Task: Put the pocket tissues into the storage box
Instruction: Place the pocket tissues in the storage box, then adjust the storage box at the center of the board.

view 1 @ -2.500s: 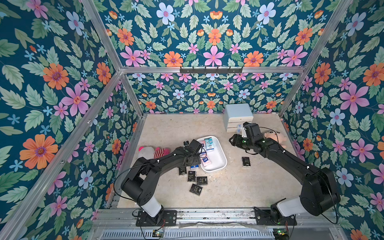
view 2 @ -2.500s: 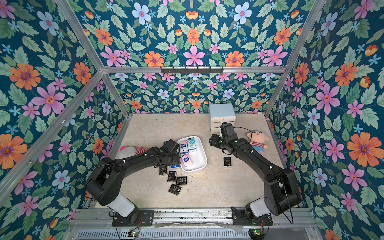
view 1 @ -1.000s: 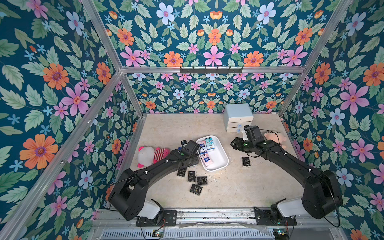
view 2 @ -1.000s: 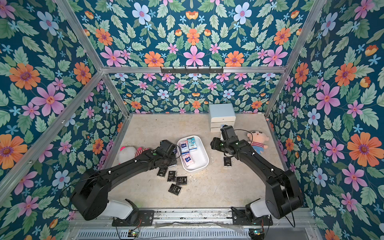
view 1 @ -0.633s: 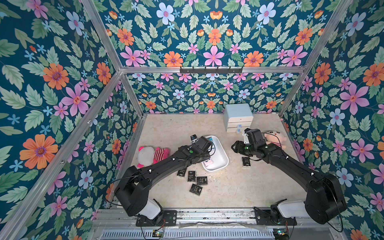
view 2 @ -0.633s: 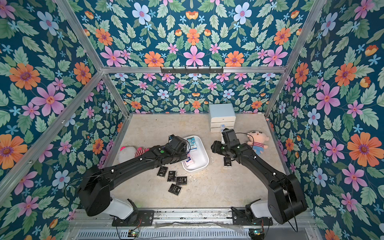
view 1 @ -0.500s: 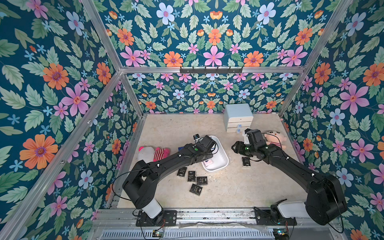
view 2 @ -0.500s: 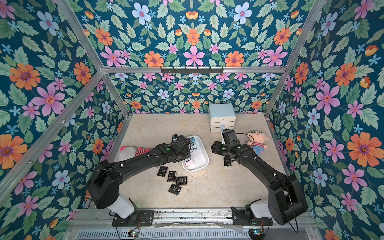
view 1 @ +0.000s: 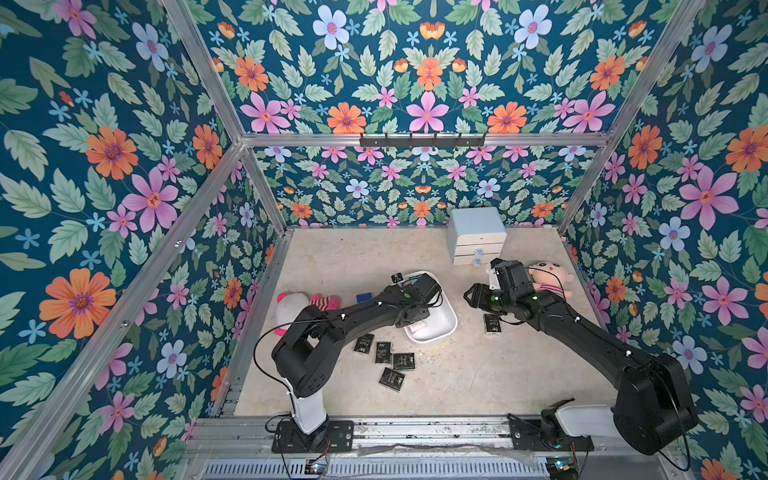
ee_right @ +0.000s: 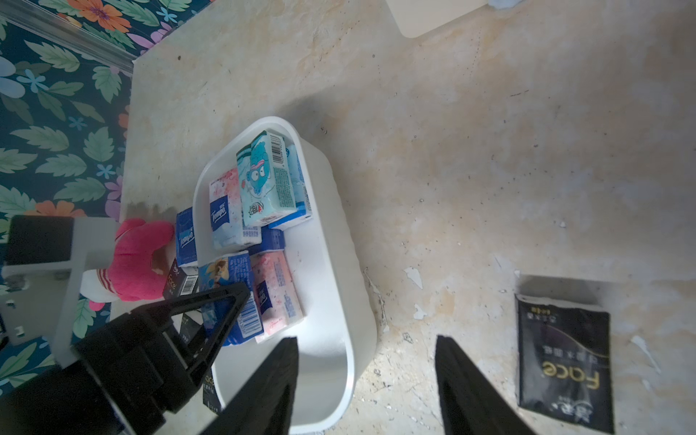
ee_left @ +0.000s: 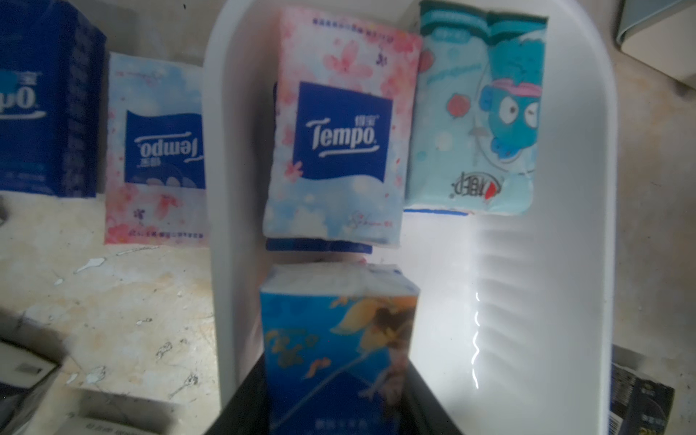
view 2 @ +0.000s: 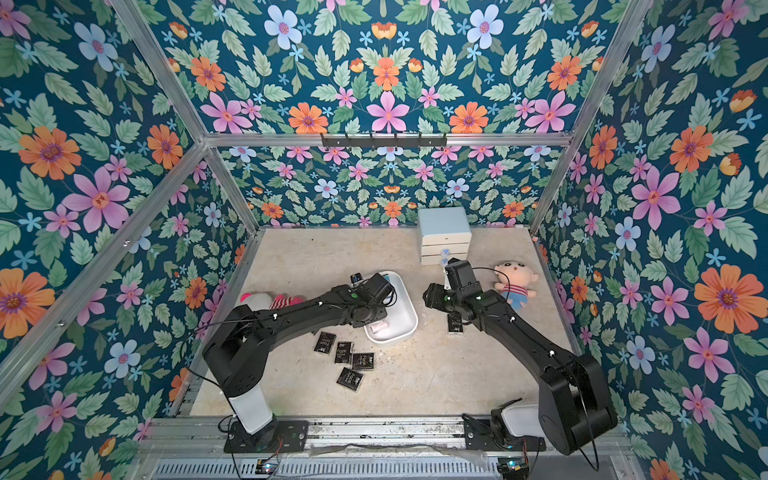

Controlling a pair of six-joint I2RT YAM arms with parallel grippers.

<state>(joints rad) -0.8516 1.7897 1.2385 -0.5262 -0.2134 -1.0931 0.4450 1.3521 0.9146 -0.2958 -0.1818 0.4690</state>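
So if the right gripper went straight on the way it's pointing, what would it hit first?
Most likely the storage box, its near outer wall. Depth is unclear, so the right gripper might touch the table beside it instead.

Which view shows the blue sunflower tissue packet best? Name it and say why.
Left wrist: the blue sunflower tissue packet fills the foreground, print facing the camera, over the storage box. Right wrist shows it smaller, partly behind a black finger. In both top views the left arm hides it.
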